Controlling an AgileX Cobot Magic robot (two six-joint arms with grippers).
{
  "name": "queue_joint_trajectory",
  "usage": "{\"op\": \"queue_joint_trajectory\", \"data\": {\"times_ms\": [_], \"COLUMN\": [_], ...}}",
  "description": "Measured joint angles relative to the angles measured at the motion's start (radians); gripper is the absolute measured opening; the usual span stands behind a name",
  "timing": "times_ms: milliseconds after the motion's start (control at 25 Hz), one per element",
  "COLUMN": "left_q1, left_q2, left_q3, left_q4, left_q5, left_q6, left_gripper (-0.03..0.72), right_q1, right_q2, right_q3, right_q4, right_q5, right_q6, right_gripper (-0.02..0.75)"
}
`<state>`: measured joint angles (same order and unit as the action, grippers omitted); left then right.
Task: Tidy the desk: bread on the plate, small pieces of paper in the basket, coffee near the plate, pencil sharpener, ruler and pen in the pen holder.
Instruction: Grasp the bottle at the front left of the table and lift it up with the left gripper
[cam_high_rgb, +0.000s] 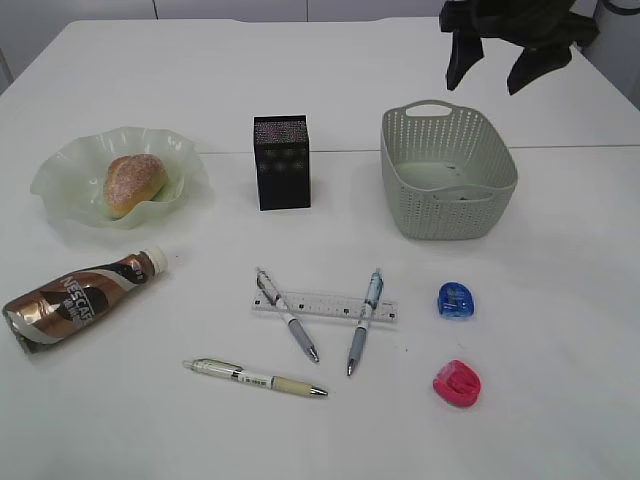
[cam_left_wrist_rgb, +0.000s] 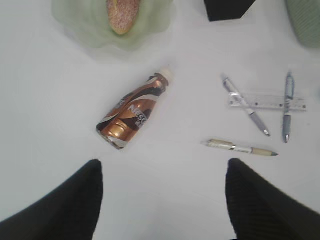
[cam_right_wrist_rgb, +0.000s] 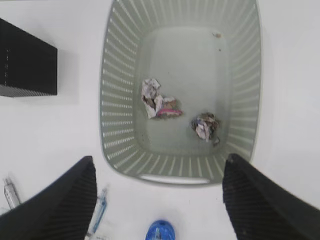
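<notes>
Right claw (cam_high_rgb: 508, 70) hangs spread and empty above the basket (cam_high_rgb: 448, 190); right wrist view shows both paper balls (cam_right_wrist_rgb: 159, 100) lying on the basket floor, one near centre, the other at about 4 o'clock from it. Left claw (cam_left_wrist_rgb: 162, 200) also spread, empty, hovering over the desk (cam_high_rgb: 560, 400) with the coffee (cam_high_rgb: 75, 300) lying on its side ahead of it. Bread (cam_high_rgb: 133, 183) sits on the plate (cam_high_rgb: 65, 185). Judgement: paper step looks done; stationery next. Pen holder (cam_high_rgb: 281, 162) stands at 9 o'clock from the basket, apparently empty as far as visible. Ruler (cam_high_rgb: 325, 305) lies flat with two pens (cam_high_rgb: 287, 328) crossing over it, so the pens should be lifted first; the clear ruler is thin and flat, likely hard to pinch, so grip an end overhanging nothing, or slide it. A third pen (cam_high_rgb: 256, 378) lies apart at 7 o'clock from the ruler. Blue sharpener (cam_high_rgb: 455, 300) and pink sharpener (cam_high_rgb: 457, 384) sit free at 3 to 4 o'clock from the ruler, nothing obstructing. Coffee lies just beside the plate at 6 o'clock.
</notes>
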<state>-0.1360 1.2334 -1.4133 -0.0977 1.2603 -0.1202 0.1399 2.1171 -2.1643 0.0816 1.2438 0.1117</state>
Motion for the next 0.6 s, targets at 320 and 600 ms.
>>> {"op": "queue_joint_trajectory", "data": {"times_ms": [320,600], "left_q1": [-0.028,-0.098], "left_q2": [0.249,0.465], "left_q3": [0.000,0.000], "left_q4": [0.143,0.175], "left_q5": [-0.008,-0.027], "left_q6": [0.166,0.352], "left_gripper": [0.559,0.559], "right_q1": [0.000,0.000], "right_q2": [-0.166,-0.250], "right_q3": [0.246,0.315], "right_q4": [0.024,0.029], "right_q5": [0.006,0.010], "right_q6": [0.000,-0.001], "right_gripper": [0.577,0.576]}}
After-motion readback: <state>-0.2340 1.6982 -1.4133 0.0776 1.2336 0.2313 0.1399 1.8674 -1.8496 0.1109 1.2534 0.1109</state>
